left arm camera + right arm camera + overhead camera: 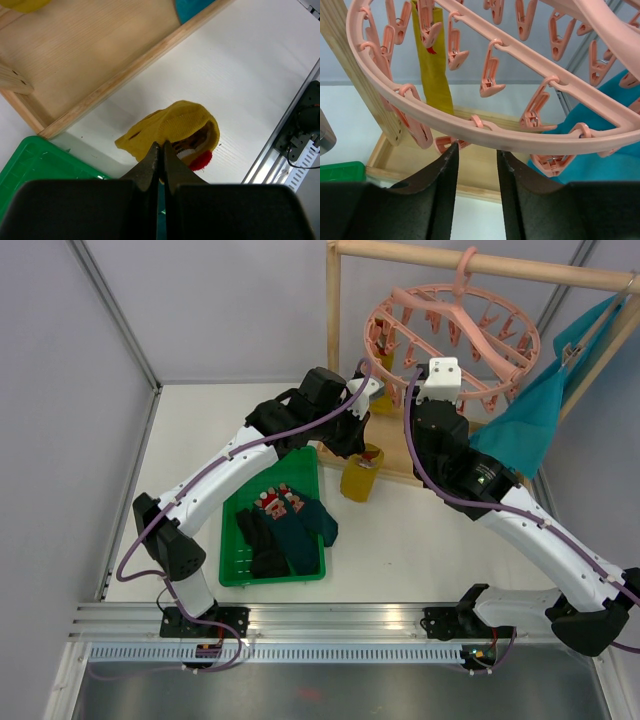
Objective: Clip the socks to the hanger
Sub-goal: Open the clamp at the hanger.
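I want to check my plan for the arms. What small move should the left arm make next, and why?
Probably raise the left gripper toward the hanger. It is shut on the yellow sock, which hangs low over the table, while the right gripper sits open just under the ring.

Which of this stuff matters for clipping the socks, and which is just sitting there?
Job:
pink hanger
held yellow sock, in the left gripper
clipped yellow sock
spare socks in the green tray

Lying about:
wooden rack
teal cloth
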Motion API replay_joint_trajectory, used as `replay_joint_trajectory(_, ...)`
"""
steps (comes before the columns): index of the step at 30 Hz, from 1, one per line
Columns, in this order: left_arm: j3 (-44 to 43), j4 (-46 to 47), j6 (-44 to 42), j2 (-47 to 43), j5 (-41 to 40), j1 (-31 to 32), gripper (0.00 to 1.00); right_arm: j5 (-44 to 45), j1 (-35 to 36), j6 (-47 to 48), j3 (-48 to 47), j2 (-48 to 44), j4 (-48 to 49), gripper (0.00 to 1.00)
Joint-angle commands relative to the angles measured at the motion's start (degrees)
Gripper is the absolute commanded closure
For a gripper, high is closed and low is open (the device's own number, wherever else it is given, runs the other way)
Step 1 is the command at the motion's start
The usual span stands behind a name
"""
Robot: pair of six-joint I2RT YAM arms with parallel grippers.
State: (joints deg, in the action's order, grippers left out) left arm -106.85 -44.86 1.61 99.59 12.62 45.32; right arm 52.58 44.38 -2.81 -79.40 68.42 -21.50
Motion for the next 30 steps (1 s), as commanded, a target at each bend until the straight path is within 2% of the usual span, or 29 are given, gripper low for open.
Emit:
replay_joint_trajectory(1,-0.82,1.88,1.56,-2.21,1.44,-0.32,0.98,-1.33,-0.26,-0.79,-0.59,-0.48,0.49,0.56)
replay_joint_trajectory(6,-0.82,1.71,1.56,-2.38,1.35,-0.32,0.98,-4.06,-0.17,-1.23,-0.85,-1.10,-0.21,0.53)
replay_joint_trajectory(14,-1.08,1.09,1.65,-3.09,1.09,-0.32,0.98,-8.89,-0.26,-1.85,-1.90,-1.80,-1.44,0.55)
replay_joint_trajectory(22,-0.91,0.92,1.73,-3.26,1.09,-0.32,0.98,-9.16,-0.17,-2.11,-1.99,-2.33,-2.15,0.56)
replay_joint_trajectory(30,-0.82,1.09,1.73,-3.26,1.18,-0.32,0.98,-8.37,-0.26,-1.94,-2.26,-1.19,-2.06,0.46)
